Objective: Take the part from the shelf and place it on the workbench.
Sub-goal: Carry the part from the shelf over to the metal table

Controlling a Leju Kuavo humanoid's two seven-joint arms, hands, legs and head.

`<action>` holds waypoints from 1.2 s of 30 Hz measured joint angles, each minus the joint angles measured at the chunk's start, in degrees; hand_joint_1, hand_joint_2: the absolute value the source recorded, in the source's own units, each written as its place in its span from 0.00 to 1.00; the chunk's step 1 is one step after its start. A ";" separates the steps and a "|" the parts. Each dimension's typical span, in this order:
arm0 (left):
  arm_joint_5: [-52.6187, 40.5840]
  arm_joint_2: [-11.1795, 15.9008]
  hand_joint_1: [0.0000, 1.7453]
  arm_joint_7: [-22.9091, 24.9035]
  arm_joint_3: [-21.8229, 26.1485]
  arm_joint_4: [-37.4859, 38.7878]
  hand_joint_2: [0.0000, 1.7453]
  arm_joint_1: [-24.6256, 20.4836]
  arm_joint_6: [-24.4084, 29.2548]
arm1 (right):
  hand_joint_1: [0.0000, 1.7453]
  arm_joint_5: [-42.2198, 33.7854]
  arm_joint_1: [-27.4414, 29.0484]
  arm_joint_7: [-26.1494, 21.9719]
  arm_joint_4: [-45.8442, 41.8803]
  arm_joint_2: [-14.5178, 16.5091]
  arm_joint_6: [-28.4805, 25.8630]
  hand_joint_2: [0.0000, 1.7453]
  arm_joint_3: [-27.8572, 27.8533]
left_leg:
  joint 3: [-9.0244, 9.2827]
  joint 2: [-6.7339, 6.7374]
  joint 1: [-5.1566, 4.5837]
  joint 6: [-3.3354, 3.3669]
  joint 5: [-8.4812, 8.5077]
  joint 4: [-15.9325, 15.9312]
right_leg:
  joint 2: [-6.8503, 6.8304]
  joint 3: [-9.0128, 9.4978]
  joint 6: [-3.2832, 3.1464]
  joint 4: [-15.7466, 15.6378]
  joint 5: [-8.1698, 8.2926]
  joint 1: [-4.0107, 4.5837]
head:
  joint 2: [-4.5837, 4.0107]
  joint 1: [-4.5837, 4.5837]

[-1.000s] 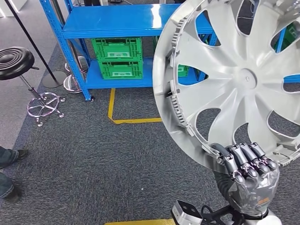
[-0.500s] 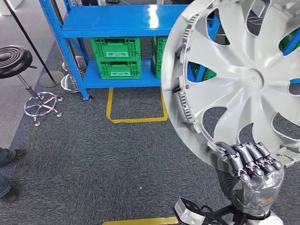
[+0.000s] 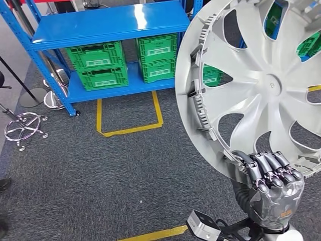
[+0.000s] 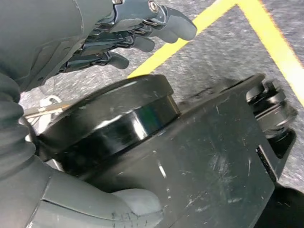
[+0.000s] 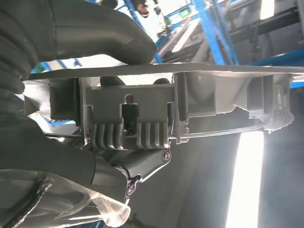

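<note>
Right hand (image 3: 273,188) fingers (image 3: 265,168) curled tight over the lower rim of the large silver spoked plastic wheel cover (image 3: 261,85), held upright, off the blue metal shelf (image 3: 110,22). Left hand (image 4: 107,33) fingers loosely spread, holding nothing, above grey carpet (image 3: 95,175). Green slotted crates (image 3: 99,64) sit on the shelf's lower level.

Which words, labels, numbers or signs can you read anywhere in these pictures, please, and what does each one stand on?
No text can be read.
Pale label strips on the green plastic crates under the blue metal shelf: too small and blurred.
Silver plastic wheel cover held by the right hand: no lettering visible.
Yellow tape lines on the grey carpet floor: markings, not words.
</note>
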 joint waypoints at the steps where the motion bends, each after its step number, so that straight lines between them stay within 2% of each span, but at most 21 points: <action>1: 0.01 0.01 0.00 -0.09 0.00 0.00 1.00 -0.08 -0.03 | 1.00 0.01 0.01 -0.03 0.01 0.00 0.00 1.00 -0.01 | -1.18 -0.23 0.07 -0.09 -1.42 3.40 | 0.64 -0.15 -0.01 0.04 0.09 0.01 | 0.00 0.00; 2: 0.01 0.01 0.00 -0.16 0.00 0.00 1.00 -0.15 -0.08 | 1.00 0.01 0.02 -0.08 0.01 0.00 0.00 1.00 -0.01 | -1.61 -0.31 0.09 -0.08 -1.72 5.12 | 1.32 -0.24 -0.01 0.08 0.15 0.01 | 0.00 -0.01; 3: -0.01 -0.01 0.00 -0.22 0.00 0.01 1.00 -0.20 -0.13 | 1.00 0.02 0.03 -0.14 0.01 0.00 0.00 1.00 -0.01 | -1.09 -0.41 0.09 0.04 -0.87 4.60 | 2.05 -0.26 0.01 0.14 0.17 0.03 | 0.00 -0.01; 4: -0.03 -0.03 0.00 -0.22 0.00 0.01 1.00 -0.19 -0.18 | 1.00 0.02 0.03 -0.19 0.01 0.00 0.00 1.00 -0.01 | 0.42 -0.75 0.09 0.28 1.00 1.73 | 2.82 -0.23 0.03 0.17 0.19 0.05 | 0.00 -0.02; 6: -0.08 0.01 0.00 -0.19 0.00 0.02 1.00 0.01 -0.29 | 1.00 0.01 -0.01 -0.24 0.00 0.00 0.00 1.00 -0.01 | 4.19 -3.43 0.15 1.07 4.84 -6.34 | 4.24 -0.32 0.21 0.24 0.28 0.02 | 0.00 0.06; 8: -0.09 0.09 0.00 -0.17 0.00 0.02 1.00 0.22 -0.34 | 1.00 0.01 -0.12 -0.26 0.00 0.00 -0.01 1.00 -0.02 | 5.95 -5.81 0.14 1.77 6.16 -10.76 | 5.55 -0.94 0.74 0.32 0.57 -0.27 | 0.00 -0.04; 9: -0.10 0.13 0.00 -0.17 -0.01 0.02 1.00 0.22 -0.34 | 1.00 0.01 -0.13 -0.26 0.00 0.00 -0.02 1.00 -0.02 | 6.00 -5.95 0.11 2.00 5.95 -11.16 | 6.17 -1.36 1.12 0.32 0.79 -0.40 | 0.00 -0.10; 11: -0.15 0.06 0.00 -0.17 -0.02 0.02 1.00 0.12 -0.33 | 1.00 0.01 -0.01 -0.29 -0.01 0.00 -0.02 1.00 -0.02 | 6.09 -4.46 0.23 2.26 6.08 -12.12 | 6.68 -2.16 1.82 0.35 0.95 -0.42 | 0.00 -0.24; 12: -0.21 0.01 0.00 -0.17 -0.02 0.03 1.00 0.08 -0.33 | 1.00 0.00 0.01 -0.32 -0.01 0.00 -0.02 1.00 -0.02 | 6.21 -3.66 0.40 2.42 6.24 -12.65 | 5.63 -2.80 2.09 1.09 0.39 -0.28 | 0.00 -0.06; 13: -0.28 -0.06 0.00 -0.17 -0.02 0.03 1.00 0.12 -0.33 | 1.00 0.00 -0.05 -0.36 -0.01 0.00 -0.02 1.00 -0.02 | 6.31 -2.78 0.54 2.55 6.44 -13.09 | 4.10 -3.89 2.33 2.98 -0.82 -0.13 | 0.00 0.14; 15: -0.45 -0.09 0.00 -0.23 -0.02 0.04 1.00 0.32 -0.33 | 1.00 0.03 -0.16 -0.56 -0.01 0.00 -0.02 1.00 -0.02 | 6.34 -1.02 0.50 2.79 6.53 -13.34 | 0.99 -7.33 2.73 10.13 -4.63 -0.08 | 0.00 0.50; 17: -0.75 -0.05 0.00 -0.34 -0.03 0.04 1.00 0.43 -0.27 | 1.00 0.04 -0.06 -0.78 -0.01 0.00 -0.02 1.00 -0.03 | 6.27 0.68 0.38 2.83 6.47 -13.28 | 0.20 -10.06 3.07 16.20 -6.74 -0.14 | 0.00 0.52; 18: -0.92 -0.03 0.00 -0.41 -0.04 0.04 1.00 0.40 -0.21 | 1.00 0.02 0.05 -0.86 -0.01 0.00 -0.02 1.00 -0.08 | 6.27 1.44 0.36 2.78 6.42 -13.24 | 0.01 -9.88 3.16 16.23 -6.18 -0.15 | 0.00 0.54; 20: -1.24 -0.04 0.00 -0.51 -0.09 0.04 1.00 0.36 0.01 | 1.00 0.00 0.23 -1.09 -0.04 0.00 -0.02 1.00 -0.25 | 6.37 2.79 0.33 2.56 6.20 -13.04 | -1.11 -6.04 3.10 9.70 -2.65 -0.12 | 0.00 0.55; 22: -1.44 -0.05 0.00 -0.63 -0.15 0.04 1.00 0.36 0.17 | 1.00 0.00 0.22 -1.41 -0.14 0.00 -0.02 1.00 -0.42 | 6.43 3.74 0.04 2.11 5.81 -12.64 | -3.34 -1.81 2.75 2.23 -0.44 0.24 | 0.00 0.57; 24: -1.50 -0.04 0.00 -0.69 -0.17 0.04 1.00 0.36 0.21 | 1.00 0.00 0.14 -1.56 -0.20 0.00 -0.02 1.00 -0.50 | 6.40 4.06 -0.25 1.83 5.59 -12.39 | -4.64 -0.58 2.48 0.04 -0.51 0.58 | 0.00 0.59; 27: -1.51 -0.05 0.00 -0.71 -0.18 0.04 1.00 0.36 0.21 | 1.00 0.00 0.16 -1.60 -0.21 0.00 -0.02 1.00 -0.50 | 6.37 4.14 -0.28 1.76 5.53 -12.26 | -4.45 -0.45 2.35 0.02 -0.38 0.51 | 0.00 0.57; 30: -1.68 -0.05 0.00 -0.96 -0.27 0.04 1.00 0.35 0.19 | 1.00 0.00 0.33 -1.85 -0.42 0.00 -0.02 1.00 -0.70 | 6.40 4.72 -0.27 1.55 5.47 -12.03 | -3.44 -0.52 1.83 0.07 -0.09 0.37 | 0.00 0.46; 31: -1.81 -0.04 0.00 -1.30 -0.48 0.04 1.00 0.33 0.15 | 1.00 0.00 0.47 -2.14 -0.67 0.01 -0.02 1.00 -0.90 | 5.79 3.73 -0.09 1.12 4.14 -10.26 | -2.49 -0.74 1.35 0.11 0.11 0.25 | 0.00 0.38; 34: -2.04 0.04 0.00 -2.34 -1.02 0.04 1.00 0.27 0.00 | 1.00 0.00 0.77 -2.81 -1.26 0.02 -0.02 1.00 -1.34 | 1.09 -0.16 0.53 -0.14 -2.50 1.55 | 0.58 -1.35 0.17 0.19 0.66 -0.06 | 0.00 0.25; 36: -2.07 0.07 0.00 -2.64 -1.17 0.04 1.00 0.14 -0.27 | 1.00 0.00 0.83 -2.83 -1.27 0.02 -0.02 1.00 -1.39 | -0.35 -0.40 0.55 -0.10 -2.86 5.12 | 2.05 -1.43 0.10 0.28 0.72 -0.04 | 0.00 0.25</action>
